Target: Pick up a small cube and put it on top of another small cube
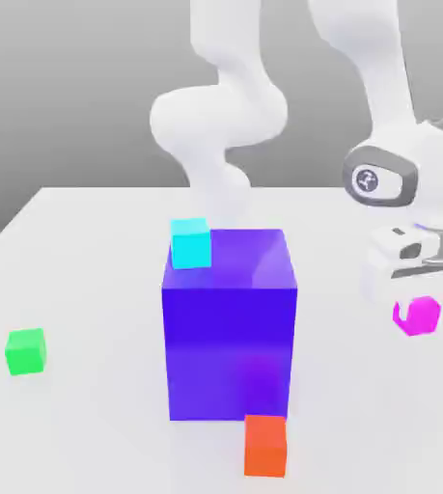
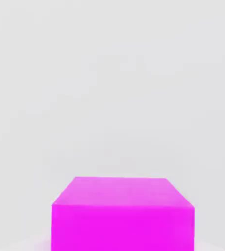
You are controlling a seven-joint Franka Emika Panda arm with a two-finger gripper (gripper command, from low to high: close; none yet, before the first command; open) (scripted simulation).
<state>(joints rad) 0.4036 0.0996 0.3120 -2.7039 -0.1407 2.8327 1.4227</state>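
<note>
The small magenta cube (image 1: 420, 318) is at the exterior view's right, directly under my white hand. My gripper (image 1: 415, 305) has come down over it and is shut on it; a pale finger covers part of the cube's top edge. The hand view has the same magenta cube (image 2: 123, 215) very close, with white table beyond it. I cannot tell whether the cube still touches the table. The small green cube (image 1: 25, 350) sits alone on the table at the exterior view's far left, well apart from the gripper.
A big purple-blue block (image 1: 230, 328) stands mid-table between the two cubes, with a small cyan cube (image 1: 191, 242) on its top corner. A small orange-red cube (image 1: 264, 445) lies in front of the block. The white table (image 1: 90, 425) extends to the left.
</note>
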